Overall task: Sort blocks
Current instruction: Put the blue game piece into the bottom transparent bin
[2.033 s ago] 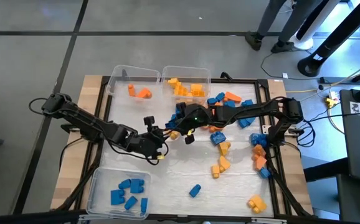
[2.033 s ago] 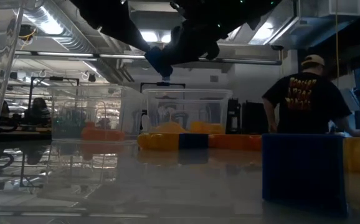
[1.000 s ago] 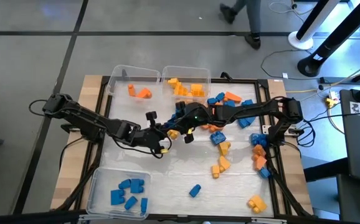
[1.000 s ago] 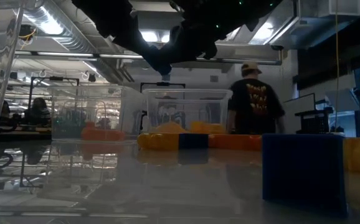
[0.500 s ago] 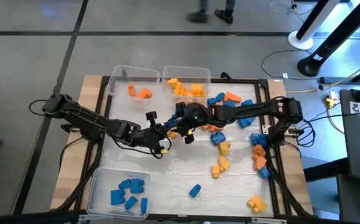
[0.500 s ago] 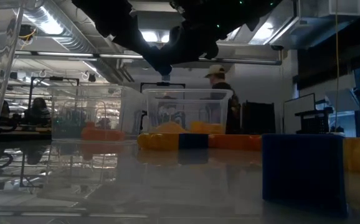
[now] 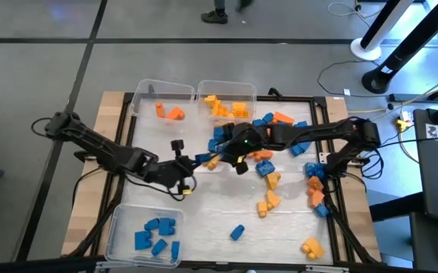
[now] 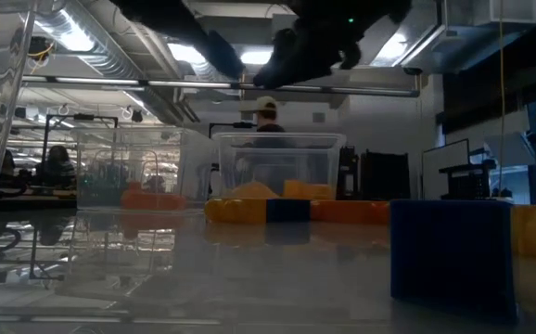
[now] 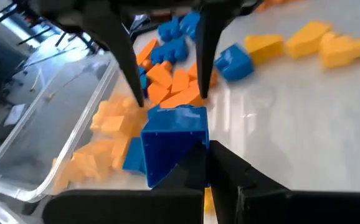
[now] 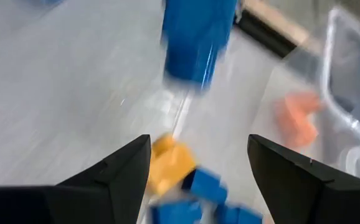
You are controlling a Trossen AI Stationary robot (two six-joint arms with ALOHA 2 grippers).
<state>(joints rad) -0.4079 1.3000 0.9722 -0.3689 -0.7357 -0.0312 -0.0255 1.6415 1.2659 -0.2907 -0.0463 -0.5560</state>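
Where the white table top (image 7: 219, 208) meets its dark frame, three clear plastic rectangular bins stand: the near-left bin (image 7: 120, 227) holds blue bricks, the far-left bin (image 7: 147, 95) orange ones, and the far-middle bin (image 7: 238, 91) yellow-orange ones. Loose small plastic interlocking blocks (image 7: 268, 201) in blue, orange and yellow lie scattered over the middle and right of the table. At centre, the left gripper (image 9: 206, 163), its fingers pressed together, clamps a blue block (image 9: 174, 140) by its lower edge; the fingertips are partly hidden behind it. Just beside, the right gripper (image 10: 198, 155) hovers with fingers spread apart, holding nothing. From table height, both grippers are dark, cut off and indistinct.
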